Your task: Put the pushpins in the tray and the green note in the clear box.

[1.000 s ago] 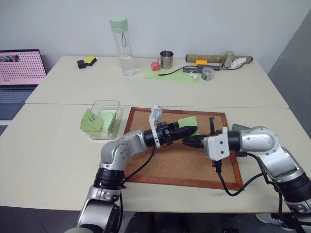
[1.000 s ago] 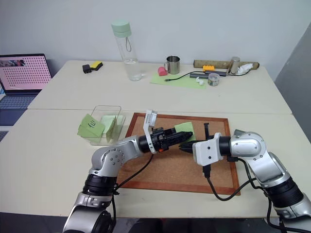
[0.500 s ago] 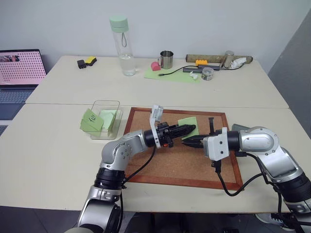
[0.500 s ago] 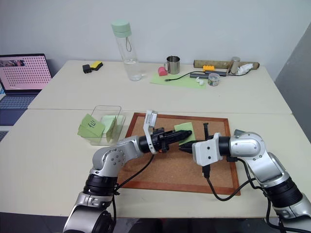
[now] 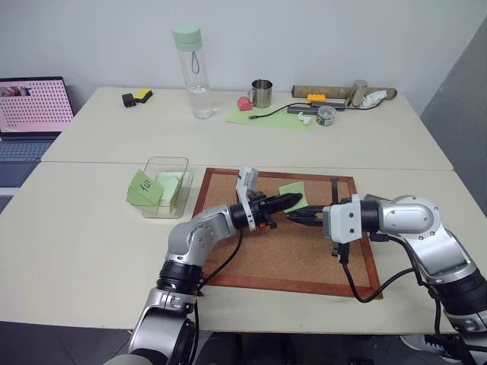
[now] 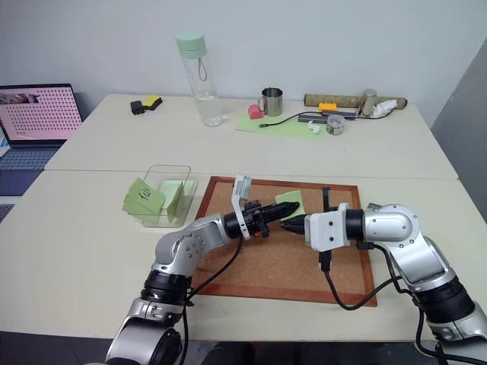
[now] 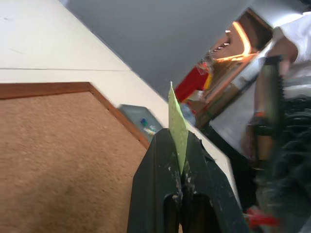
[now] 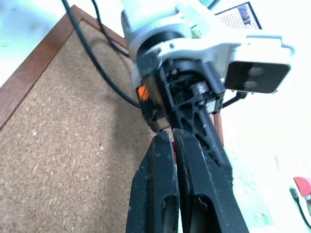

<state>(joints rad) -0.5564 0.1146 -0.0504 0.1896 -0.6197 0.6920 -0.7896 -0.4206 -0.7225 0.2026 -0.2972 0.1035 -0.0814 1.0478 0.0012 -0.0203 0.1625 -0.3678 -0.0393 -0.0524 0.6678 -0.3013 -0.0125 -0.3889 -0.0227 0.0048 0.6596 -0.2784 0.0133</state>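
The green note [image 5: 294, 189] is held up above the corkboard [image 5: 259, 255], with its near edge pinched between the fingers of my left gripper [image 5: 295, 201]. The left wrist view shows the note [image 7: 176, 116] standing edge-on in the shut left gripper [image 7: 180, 145]. My right gripper [image 5: 292, 216] is shut, tip to tip with the left one, and its fingers [image 8: 160, 160] almost touch it. I cannot make out a pushpin between them. The grey tray [image 7: 138, 118] sits just past the board's right edge with a small blue pushpin [image 7: 143, 121] in it. The clear box [image 5: 165, 185] stands left of the board.
Scribbled green notes [image 5: 144, 189] lean in and against the clear box. On the far table are a water bottle [image 5: 190, 72], a metal mug [image 5: 260, 93], a pale-green mat [image 5: 270, 115] and small clutter. A laptop [image 5: 30, 114] is at the far left.
My left gripper's fingers have shut on the green note's near edge and moved slightly forward. The right gripper has stayed shut beside it.
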